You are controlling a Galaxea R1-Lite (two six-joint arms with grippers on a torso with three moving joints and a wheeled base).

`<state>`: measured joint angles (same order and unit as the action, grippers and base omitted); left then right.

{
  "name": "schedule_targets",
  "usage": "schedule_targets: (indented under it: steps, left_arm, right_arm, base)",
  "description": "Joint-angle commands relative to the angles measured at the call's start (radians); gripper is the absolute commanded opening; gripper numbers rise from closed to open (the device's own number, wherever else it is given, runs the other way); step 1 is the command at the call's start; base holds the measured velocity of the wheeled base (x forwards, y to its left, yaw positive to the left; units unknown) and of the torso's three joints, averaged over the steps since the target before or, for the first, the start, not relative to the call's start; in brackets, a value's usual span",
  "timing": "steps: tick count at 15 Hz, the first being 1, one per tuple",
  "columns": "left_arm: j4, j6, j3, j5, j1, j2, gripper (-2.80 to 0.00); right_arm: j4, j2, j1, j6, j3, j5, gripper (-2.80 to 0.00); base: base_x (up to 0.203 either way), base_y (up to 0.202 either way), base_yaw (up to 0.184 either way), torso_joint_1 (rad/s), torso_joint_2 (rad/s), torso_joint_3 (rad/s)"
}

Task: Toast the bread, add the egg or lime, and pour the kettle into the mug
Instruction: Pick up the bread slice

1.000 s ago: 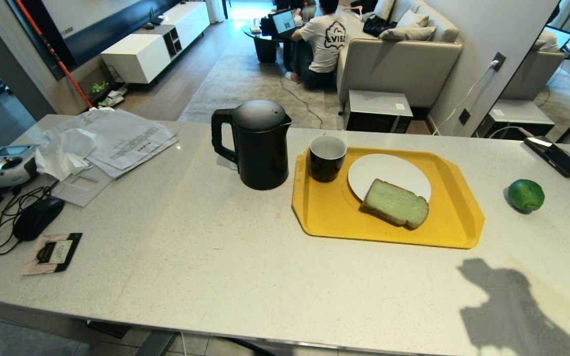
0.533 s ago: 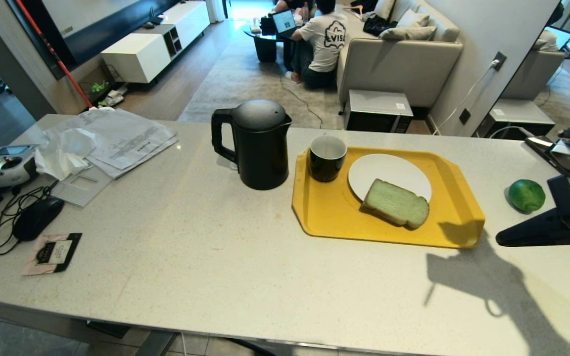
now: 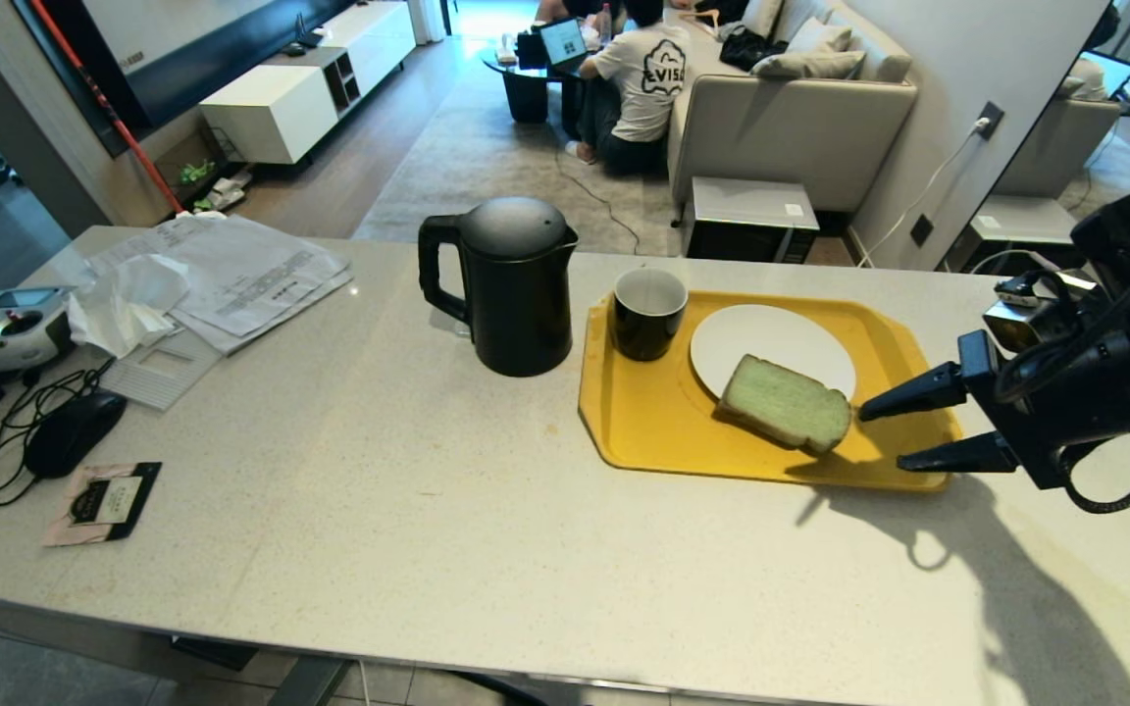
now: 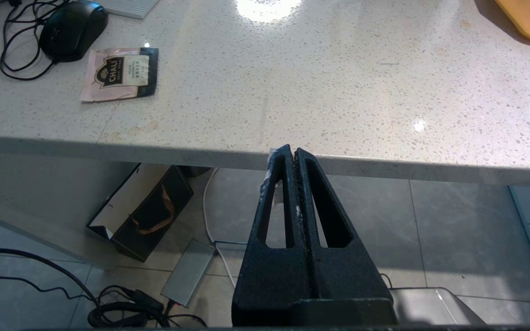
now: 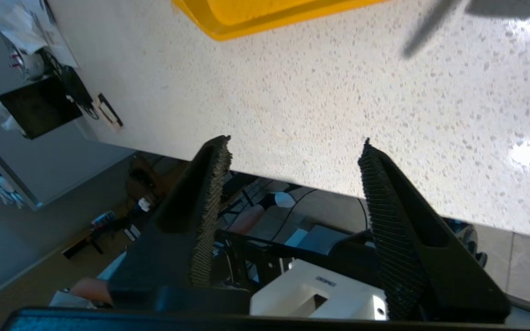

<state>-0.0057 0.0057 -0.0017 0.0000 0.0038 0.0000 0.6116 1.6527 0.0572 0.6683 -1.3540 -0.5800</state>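
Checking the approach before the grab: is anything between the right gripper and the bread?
Nothing visible. The right gripper, open, hovers over the yellow tray's right end, pointing at the bread, which lies partly on the white plate.

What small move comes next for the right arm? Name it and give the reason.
Probably ease the right gripper further toward the bread and lower it around the slice. Its fingers are open and point at the bread's near end over the yellow tray, not yet touching. The bread lies partly on the white plate.
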Motion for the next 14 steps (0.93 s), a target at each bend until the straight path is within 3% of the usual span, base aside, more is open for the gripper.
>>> schedule_targets:
  steps: [1, 8, 14]
  left_arm:
    - [0.000, 0.000, 0.000, 0.000, 0.001, 0.002, -2.80]
    - [0.000, 0.000, 0.000, 0.000, 0.001, 0.002, -2.80]
    - [0.000, 0.000, 0.000, 0.000, 0.001, 0.000, -2.80]
  right_arm:
    - [-0.069, 0.084, -0.016, 0.027, 0.026, -0.009, 0.00]
    - [-0.273, 0.214, -0.110, 0.006, 0.036, -0.076, 0.00]
    - [-0.297, 0.264, -0.150, -0.057, 0.035, -0.165, 0.00]
  base:
    - [0.000, 0.000, 0.000, 0.000, 0.00, 0.000]
    - [0.000, 0.000, 0.000, 0.000, 0.00, 0.000]
    - [0.000, 0.000, 0.000, 0.000, 0.00, 0.000]
